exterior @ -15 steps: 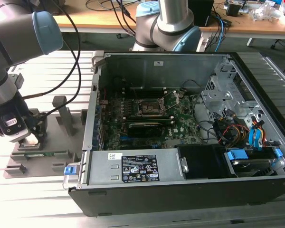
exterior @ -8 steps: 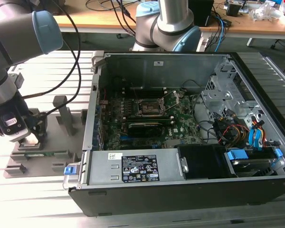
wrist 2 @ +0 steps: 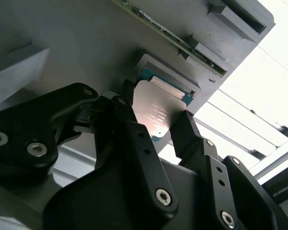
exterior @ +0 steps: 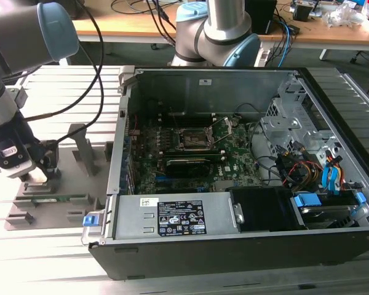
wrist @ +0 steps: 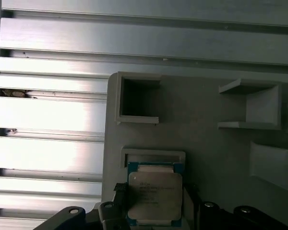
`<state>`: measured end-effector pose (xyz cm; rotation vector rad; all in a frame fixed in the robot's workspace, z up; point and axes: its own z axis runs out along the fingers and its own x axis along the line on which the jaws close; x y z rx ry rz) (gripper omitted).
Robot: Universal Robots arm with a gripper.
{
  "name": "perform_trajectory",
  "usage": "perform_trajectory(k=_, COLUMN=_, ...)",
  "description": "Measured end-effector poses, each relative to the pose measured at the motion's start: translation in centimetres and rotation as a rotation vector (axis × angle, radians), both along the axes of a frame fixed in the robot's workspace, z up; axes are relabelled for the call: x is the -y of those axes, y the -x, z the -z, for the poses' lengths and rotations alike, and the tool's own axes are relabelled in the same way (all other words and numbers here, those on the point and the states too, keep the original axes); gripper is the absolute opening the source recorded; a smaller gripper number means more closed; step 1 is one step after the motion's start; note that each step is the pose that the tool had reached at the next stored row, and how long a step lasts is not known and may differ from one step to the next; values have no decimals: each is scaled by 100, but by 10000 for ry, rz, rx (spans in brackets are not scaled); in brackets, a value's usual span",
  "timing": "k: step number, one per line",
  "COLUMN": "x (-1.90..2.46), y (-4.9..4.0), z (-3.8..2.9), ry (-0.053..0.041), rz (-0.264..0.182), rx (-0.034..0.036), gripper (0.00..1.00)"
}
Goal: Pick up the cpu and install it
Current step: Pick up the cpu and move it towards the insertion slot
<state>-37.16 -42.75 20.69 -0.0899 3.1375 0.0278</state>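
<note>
The cpu [wrist 2: 156, 108] [wrist: 155, 191], a flat square chip with a silver top and thin green edge, lies in a shallow nest of the grey fixture plate [exterior: 80, 184]. In both wrist views my gripper [wrist 2: 156, 122] [wrist: 156, 194] straddles it, one black finger [wrist 2: 129, 115] against one side and the other finger [wrist 2: 185, 132] against the opposite side, shut on the chip. In the exterior view the gripper [exterior: 40, 175] is low over the fixture plate at the exterior view's left, outside the computer case. The dark open socket [exterior: 194, 140] sits on the motherboard inside the case.
The open computer case [exterior: 246, 246] lies at the exterior view's right with its power supply [exterior: 172, 218] along the near side, and cables and drive bays [exterior: 320, 178] further right. A long green memory stick [exterior: 55, 198] and upright grey posts [exterior: 86, 150] stand on the fixture plate.
</note>
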Motion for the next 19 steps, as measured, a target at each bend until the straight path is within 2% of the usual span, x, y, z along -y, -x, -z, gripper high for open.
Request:
perform_trajectory(k=2, x=0, y=0, z=-1, ry=0, rz=0, rx=-1, gripper=55)
perform_trajectory(k=6, x=0, y=0, z=-89, ry=0, rz=0, rx=-2, gripper=55)
perform_trajectory(k=8, x=0, y=0, z=-383, ry=0, rz=0, rx=-1, gripper=55)
perform_trajectory(k=10, x=0, y=0, z=-466, ry=0, rz=0, rx=-2, gripper=55)
perform_trajectory(k=18, x=0, y=0, z=-677, ry=1, rz=0, rx=-3, gripper=55)
perform_trajectory(k=19, x=0, y=-1, z=-737, ry=0, rz=0, rx=-2, gripper=55)
